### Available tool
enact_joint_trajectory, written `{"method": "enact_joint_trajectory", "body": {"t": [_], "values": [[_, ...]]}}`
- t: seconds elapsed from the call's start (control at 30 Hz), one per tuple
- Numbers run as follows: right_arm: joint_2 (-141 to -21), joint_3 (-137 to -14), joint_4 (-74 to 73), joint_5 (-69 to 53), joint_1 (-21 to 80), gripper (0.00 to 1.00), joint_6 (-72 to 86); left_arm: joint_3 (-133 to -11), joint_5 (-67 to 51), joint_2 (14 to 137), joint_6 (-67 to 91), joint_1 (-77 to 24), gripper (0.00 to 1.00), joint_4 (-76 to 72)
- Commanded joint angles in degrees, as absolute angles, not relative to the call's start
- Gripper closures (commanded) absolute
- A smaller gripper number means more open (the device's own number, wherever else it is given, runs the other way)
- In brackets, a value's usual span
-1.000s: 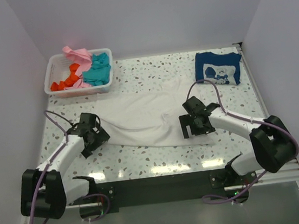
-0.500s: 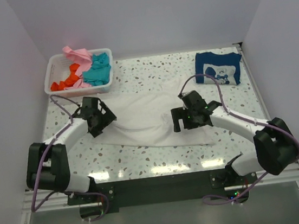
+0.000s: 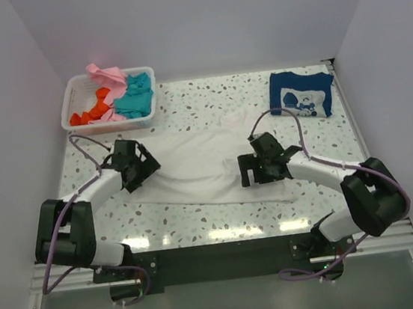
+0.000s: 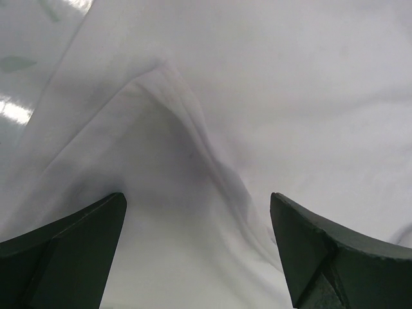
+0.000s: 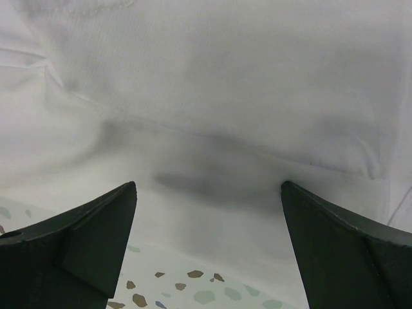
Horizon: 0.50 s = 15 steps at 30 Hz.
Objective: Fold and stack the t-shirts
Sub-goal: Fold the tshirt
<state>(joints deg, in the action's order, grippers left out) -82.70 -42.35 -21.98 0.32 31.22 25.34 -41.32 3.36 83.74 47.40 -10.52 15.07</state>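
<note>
White t-shirt (image 3: pixel 193 167) lies spread beneath both tools, a raised crease just ahead of the left gripper (image 4: pixel 196 206) and a hem edge just ahead of the right gripper (image 5: pixel 209 193), both with jaws wide apart and empty; best to drop low and pinch the edges evenly.

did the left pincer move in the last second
Yes. The left pincer has moved farther from the near edge, closer to the white basket, open over the white t-shirt.
</note>
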Motion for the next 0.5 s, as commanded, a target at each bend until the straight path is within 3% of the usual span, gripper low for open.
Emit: {"method": "enact_joint_trajectory", "body": {"t": [0.0,0.47], "values": [[-81.57,-37.01,-24.08,0.18,31.29,0.01,29.00,-35.60,8.17,79.56,47.81,-10.37,0.00,25.82],[-67.07,-29.80,-29.35,-2.02,31.73,0.01,34.62,-29.44,10.63,67.25,51.85,-10.37,0.00,35.67]]}}
